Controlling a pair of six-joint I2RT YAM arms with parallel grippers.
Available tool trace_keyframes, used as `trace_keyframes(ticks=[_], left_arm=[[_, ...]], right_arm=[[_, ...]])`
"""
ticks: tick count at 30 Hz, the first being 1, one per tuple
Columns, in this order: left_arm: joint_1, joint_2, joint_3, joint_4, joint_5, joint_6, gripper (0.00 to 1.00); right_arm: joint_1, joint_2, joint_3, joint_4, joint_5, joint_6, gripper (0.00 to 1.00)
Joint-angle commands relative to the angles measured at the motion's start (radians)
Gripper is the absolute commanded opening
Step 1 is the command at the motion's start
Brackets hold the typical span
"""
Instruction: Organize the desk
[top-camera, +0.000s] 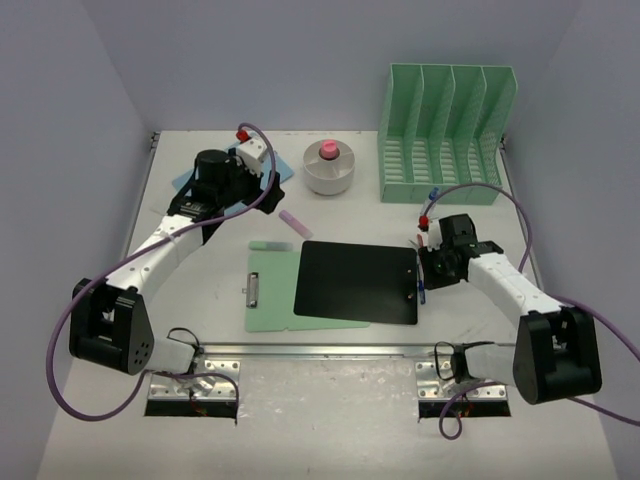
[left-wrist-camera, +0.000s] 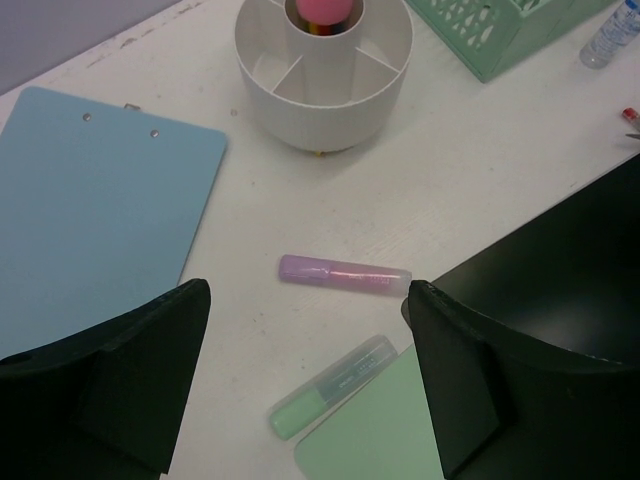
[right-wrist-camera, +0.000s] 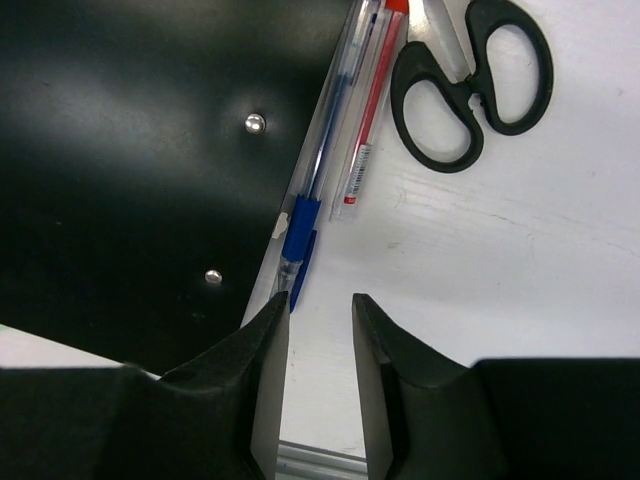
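Observation:
The desk (top-camera: 330, 420) is an off-white tabletop. My left gripper (left-wrist-camera: 307, 300) hangs open and empty above a purple highlighter (left-wrist-camera: 345, 275) and a green highlighter (left-wrist-camera: 330, 385); from above, the left gripper (top-camera: 268, 190) sits beside a blue clipboard (top-camera: 190, 178). My right gripper (right-wrist-camera: 318, 305) is open by a narrow gap, with only bare table between its fingers. Its left finger is next to the tip of a blue pen (right-wrist-camera: 320, 170), which lies along the edge of a black clipboard (right-wrist-camera: 130, 150). A red pen (right-wrist-camera: 370, 110) and black scissors (right-wrist-camera: 470, 80) lie just beyond.
A white round organizer (top-camera: 330, 167) with a pink top stands at the back centre, and a mint-green file rack (top-camera: 445, 130) at the back right. The black clipboard (top-camera: 358, 282) overlaps a green clipboard (top-camera: 285, 300). A metal rail (top-camera: 320, 350) crosses the near side.

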Motion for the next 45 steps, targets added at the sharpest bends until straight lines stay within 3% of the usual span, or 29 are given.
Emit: trace_keyframes(ticks=[1, 21, 34, 41, 45], left_arm=[[-0.002, -0.026, -0.014, 0.026, -0.008, -0.016, 0.78], [-0.002, 0.002, -0.019, 0.037, -0.015, -0.002, 0.8], [-0.001, 0.011, -0.025, 0.032, -0.021, 0.004, 0.81], [-0.001, 0.002, -0.034, 0.017, -0.021, 0.0, 0.81], [-0.001, -0.007, -0.04, 0.017, -0.029, 0.001, 0.82]], right_arm=[[0.011, 0.028, 0.04, 0.004, 0.041, 0.029, 0.33], [0.078, 0.176, 0.09, -0.025, 0.044, 0.02, 0.34], [0.083, 0.308, 0.105, -0.005, 0.047, 0.017, 0.29], [0.083, 0.282, 0.133, -0.055, 0.032, 0.017, 0.03], [0.083, 0.202, 0.171, -0.162, -0.002, 0.004, 0.01]])
